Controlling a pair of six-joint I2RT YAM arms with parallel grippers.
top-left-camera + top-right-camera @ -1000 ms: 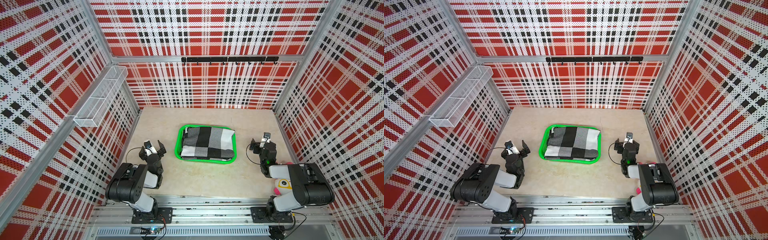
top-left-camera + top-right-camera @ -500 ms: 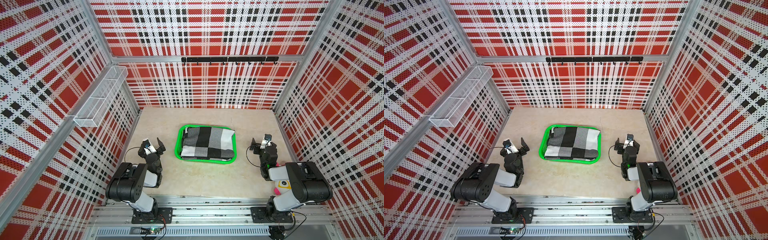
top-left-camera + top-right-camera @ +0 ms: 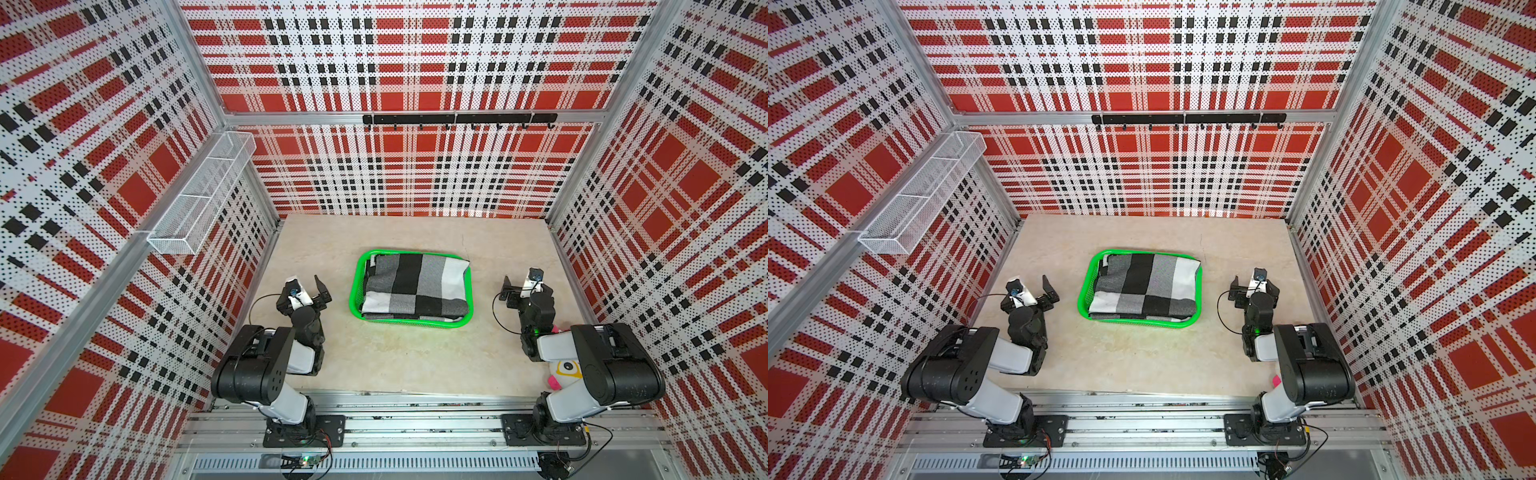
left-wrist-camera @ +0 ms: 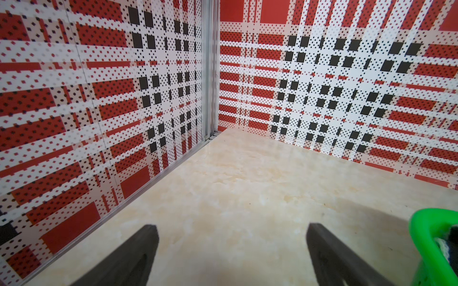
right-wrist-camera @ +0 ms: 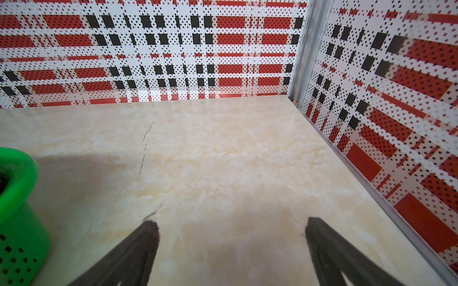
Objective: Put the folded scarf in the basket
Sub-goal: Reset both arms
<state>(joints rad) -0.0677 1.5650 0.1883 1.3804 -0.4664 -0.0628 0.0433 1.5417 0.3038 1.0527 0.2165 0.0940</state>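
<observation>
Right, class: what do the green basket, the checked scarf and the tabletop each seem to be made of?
Basket: probably moulded plastic, glossy bright green, with a smooth rounded rim and punched holes in its wall. Scarf: soft knitted or woven fabric, matte, with fuzzy folded edges. Tabletop: smooth cream marble-look surface with a slight sheen; whether stone or laminate is unclear.

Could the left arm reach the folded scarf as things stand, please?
Probably yes: the open left end effector sits beside the green perforated plastic basket, nothing between, and the black-grey-white checked folded scarf lies uncovered inside.
</observation>
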